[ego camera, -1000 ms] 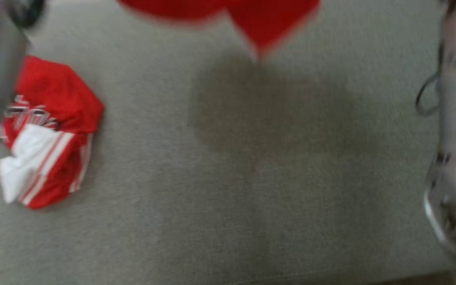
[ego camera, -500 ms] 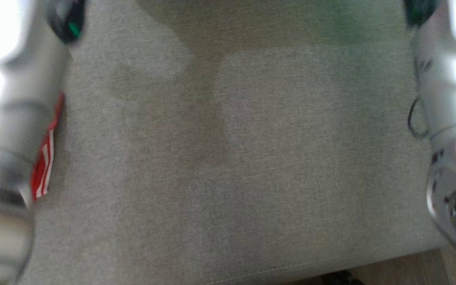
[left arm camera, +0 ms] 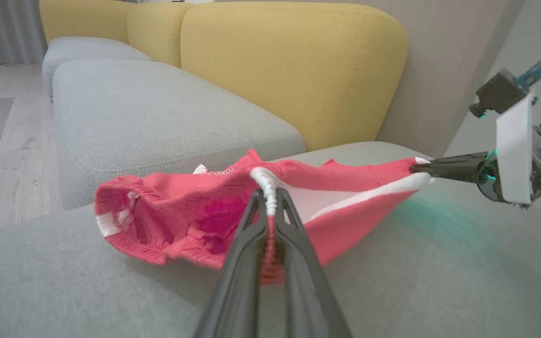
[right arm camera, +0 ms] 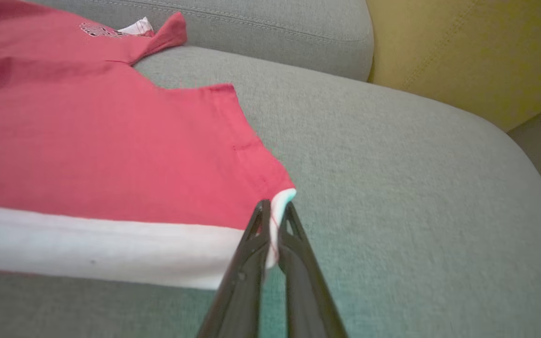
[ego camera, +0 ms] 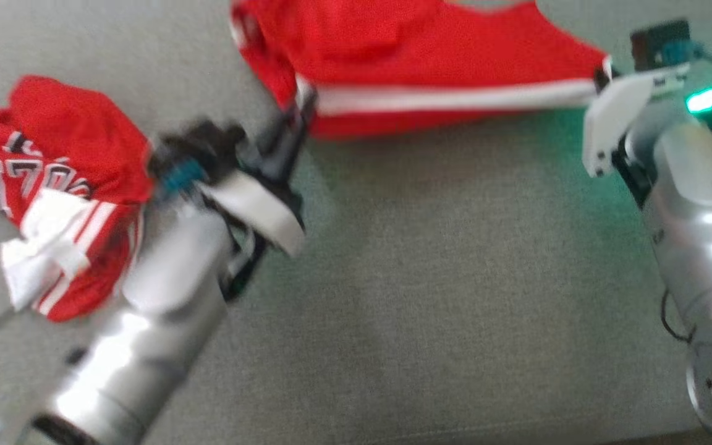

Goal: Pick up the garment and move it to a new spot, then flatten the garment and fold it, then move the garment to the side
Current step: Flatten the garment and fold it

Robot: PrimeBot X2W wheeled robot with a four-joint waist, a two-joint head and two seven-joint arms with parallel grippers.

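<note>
Two corners of the red garment [ego camera: 430, 55] are in my grip. My left pincer [left arm camera: 268, 193] is pressed together on its white-trimmed hem, and my right pincer [right arm camera: 275, 218] pinches the end of the white band. The cloth is pulled wide between them, low over the grey sofa seat [ego camera: 455, 278] toward its back edge, below the yellow backrest [left arm camera: 294, 65].

I judge the pick-up and carry nearly done and the flattening just begun. Laying it down, folding it and moving it aside are all left. A crumpled red-and-white jersey [ego camera: 53, 185] lies by the seat's left edge, apart from the garment.

Half a second ago my head view held bare seat, my forearms and a sliver of that jersey. The seat has barely shifted in the picture, so my arms moved, not my head. A second ago the garment showed as a hanging point at the top; now it is spread.
</note>
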